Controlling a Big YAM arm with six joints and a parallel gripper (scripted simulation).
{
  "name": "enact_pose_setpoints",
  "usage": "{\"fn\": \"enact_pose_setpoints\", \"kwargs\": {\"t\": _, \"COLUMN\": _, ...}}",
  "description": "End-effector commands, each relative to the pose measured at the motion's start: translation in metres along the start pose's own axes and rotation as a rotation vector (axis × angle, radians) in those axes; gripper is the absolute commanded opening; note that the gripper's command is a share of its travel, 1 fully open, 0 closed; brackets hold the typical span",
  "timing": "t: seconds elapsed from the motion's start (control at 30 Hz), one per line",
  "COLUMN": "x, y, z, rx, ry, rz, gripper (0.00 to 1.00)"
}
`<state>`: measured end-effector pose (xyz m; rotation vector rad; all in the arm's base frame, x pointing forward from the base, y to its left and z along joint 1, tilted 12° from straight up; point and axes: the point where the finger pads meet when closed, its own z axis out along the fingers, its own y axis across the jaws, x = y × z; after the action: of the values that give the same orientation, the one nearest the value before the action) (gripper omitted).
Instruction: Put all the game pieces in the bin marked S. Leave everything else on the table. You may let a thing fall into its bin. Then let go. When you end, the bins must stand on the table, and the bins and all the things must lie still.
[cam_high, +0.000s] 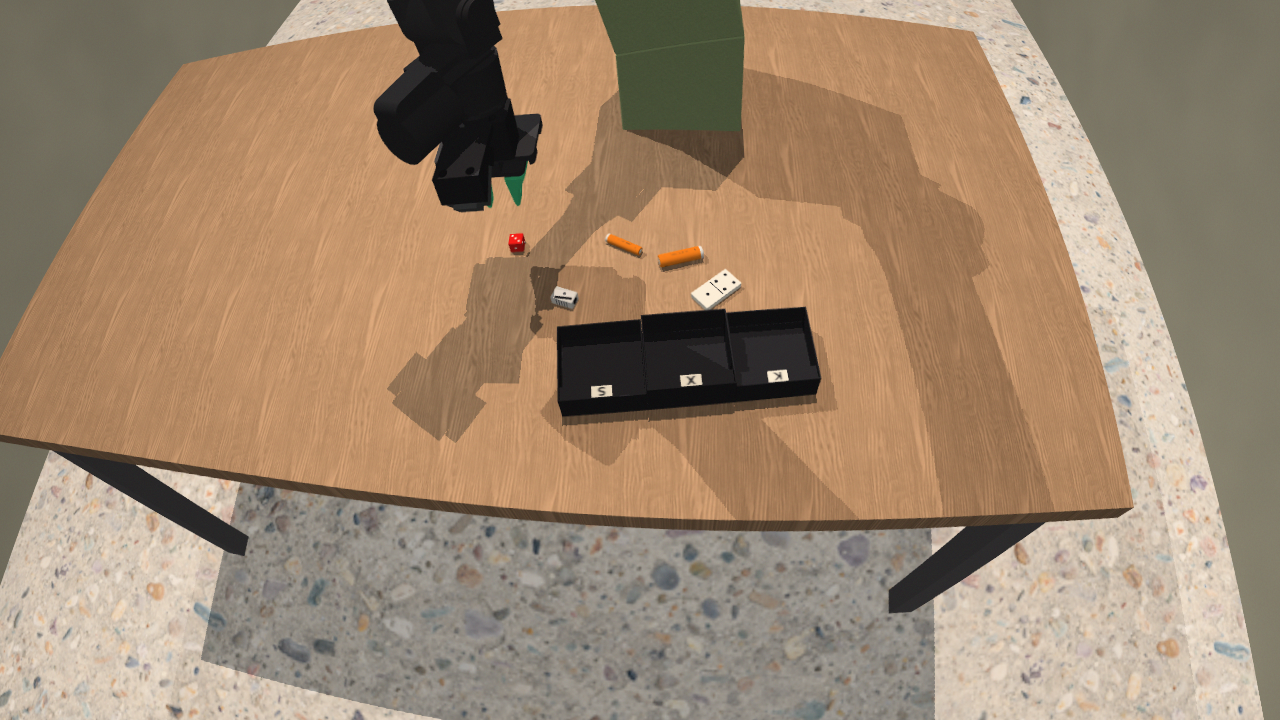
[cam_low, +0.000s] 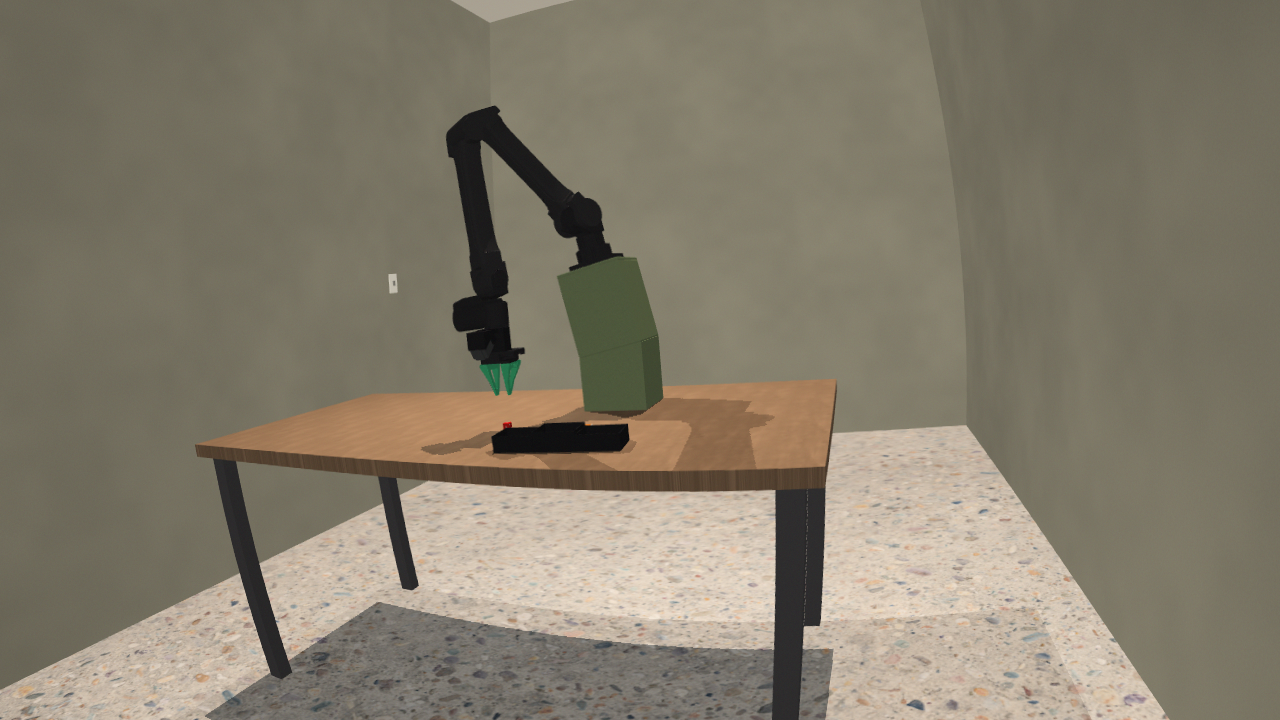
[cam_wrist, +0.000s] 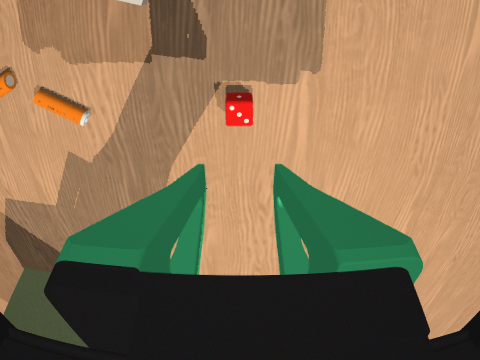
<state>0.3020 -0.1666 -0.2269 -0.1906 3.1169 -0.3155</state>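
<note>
A red die (cam_high: 516, 242) (cam_low: 507, 425) (cam_wrist: 239, 112) lies on the table, ahead of the fingertips in the wrist view. My gripper (cam_low: 503, 394) (cam_wrist: 239, 176) hangs above the table, its green fingers apart with nothing between them. A white domino (cam_high: 716, 289) with black dots lies flat behind the black bins. The bin marked S (cam_high: 603, 404) is the left one of three joined bins in the top view and looks empty. In the exterior view the bins' outer wall hides most of the small things.
Two orange batteries, a thinner one (cam_high: 623, 244) (cam_wrist: 62, 107) and a thicker one (cam_high: 681, 257) (cam_wrist: 6, 84), lie between die and domino. A small grey-white sharpener-like thing (cam_high: 563, 297) lies near bin S. Bins X (cam_high: 692, 398) and K (cam_high: 780, 392) adjoin it. A green pedestal (cam_high: 682, 85) (cam_low: 617, 358) carries the arm.
</note>
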Motion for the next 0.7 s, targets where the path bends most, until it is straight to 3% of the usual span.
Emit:
{"fn": "enact_pose_setpoints", "kwargs": {"t": 0.0, "x": -0.005, "y": -0.002, "z": -0.003, "rx": 0.005, "ry": -0.014, "rz": -0.010, "gripper": 0.30}}
{"fn": "enact_pose_setpoints", "kwargs": {"t": 0.67, "x": 0.004, "y": 0.009, "z": 0.002, "rx": -0.004, "ry": -0.004, "rz": -0.030, "gripper": 0.30}}
